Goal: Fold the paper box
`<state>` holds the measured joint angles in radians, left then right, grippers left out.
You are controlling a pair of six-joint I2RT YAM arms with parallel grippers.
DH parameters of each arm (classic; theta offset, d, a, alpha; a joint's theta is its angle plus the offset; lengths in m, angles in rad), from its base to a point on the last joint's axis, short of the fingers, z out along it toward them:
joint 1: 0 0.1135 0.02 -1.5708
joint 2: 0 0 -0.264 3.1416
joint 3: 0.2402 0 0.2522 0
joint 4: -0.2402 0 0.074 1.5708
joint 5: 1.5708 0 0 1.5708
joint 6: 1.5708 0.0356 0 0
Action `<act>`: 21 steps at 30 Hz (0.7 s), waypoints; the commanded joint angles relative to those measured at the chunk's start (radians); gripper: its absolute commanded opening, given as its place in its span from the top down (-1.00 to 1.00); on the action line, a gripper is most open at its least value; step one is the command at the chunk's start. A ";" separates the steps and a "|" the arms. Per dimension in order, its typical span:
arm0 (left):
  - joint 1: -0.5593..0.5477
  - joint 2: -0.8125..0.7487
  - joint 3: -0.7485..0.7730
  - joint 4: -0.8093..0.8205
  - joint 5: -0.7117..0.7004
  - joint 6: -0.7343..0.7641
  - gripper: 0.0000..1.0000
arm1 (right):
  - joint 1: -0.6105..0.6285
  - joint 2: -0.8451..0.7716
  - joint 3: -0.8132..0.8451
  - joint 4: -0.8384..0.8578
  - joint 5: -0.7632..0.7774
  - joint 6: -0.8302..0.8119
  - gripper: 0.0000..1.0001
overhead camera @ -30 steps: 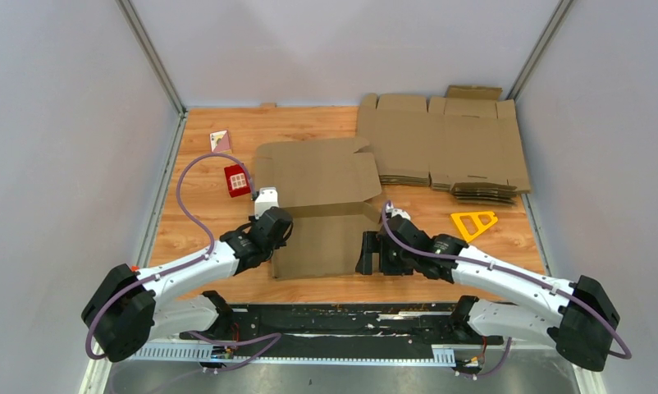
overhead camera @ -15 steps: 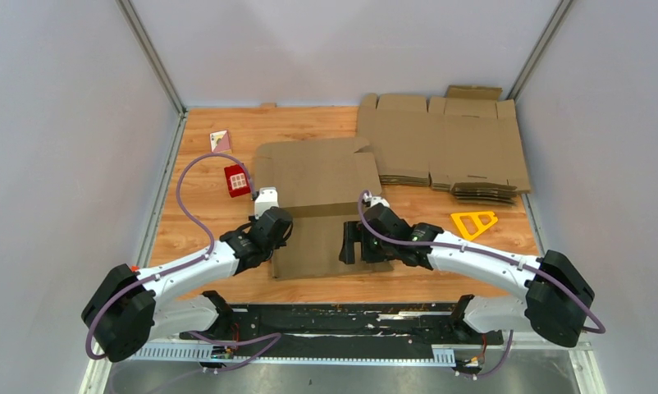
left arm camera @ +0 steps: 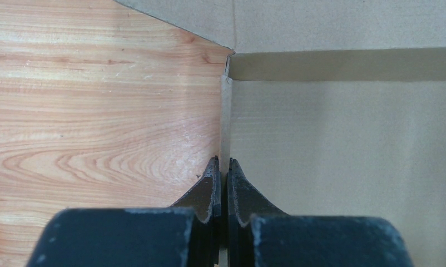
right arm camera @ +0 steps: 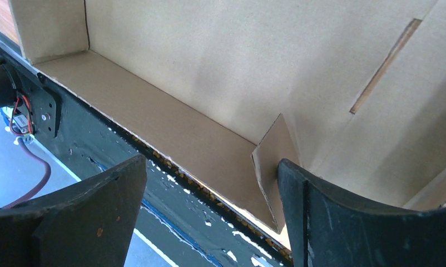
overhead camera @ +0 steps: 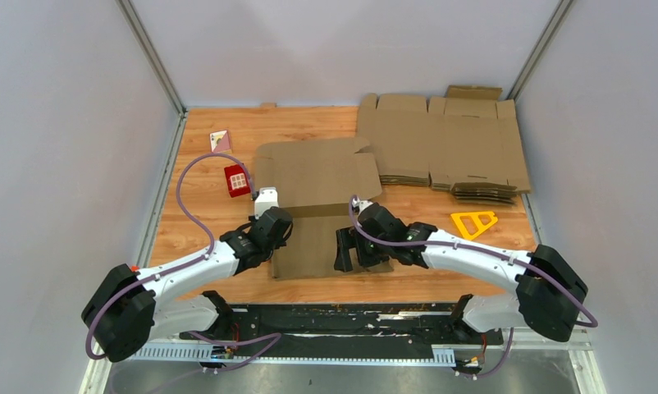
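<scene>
The box [overhead camera: 317, 176] lies mid-surface [overhead camera: 309, 123], partly folded. The left gripper [left arm camera: 223, 169] pinches its raised left wall, and the right gripper [right arm camera: 211, 167] hangs spread over its right side. The far lid panel lies flat, not yet folded.

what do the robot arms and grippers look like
Both the left arm and right arm have white links with bulky black joints, each trailed by a purple cable. The left gripper and right gripper have dark, curved, tapering fingers.
</scene>
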<state>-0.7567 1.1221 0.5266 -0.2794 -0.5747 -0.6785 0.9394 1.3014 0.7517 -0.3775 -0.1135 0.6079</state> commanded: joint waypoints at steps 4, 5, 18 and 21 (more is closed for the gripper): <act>0.005 0.006 0.025 -0.004 -0.044 0.008 1.00 | -0.002 0.029 0.019 0.040 -0.087 -0.023 -0.73; 0.005 0.009 0.026 -0.006 -0.046 0.007 1.00 | -0.003 0.032 0.022 0.040 -0.095 -0.023 -0.73; 0.005 0.039 0.045 -0.040 -0.073 -0.010 1.00 | -0.007 0.093 0.038 0.002 -0.206 -0.060 -0.45; 0.005 0.037 0.043 -0.037 -0.071 -0.009 1.00 | -0.006 0.061 0.039 -0.028 -0.180 -0.124 -0.55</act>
<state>-0.7567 1.1572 0.5480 -0.3103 -0.5816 -0.6769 0.9329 1.3998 0.7601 -0.3706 -0.2897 0.5667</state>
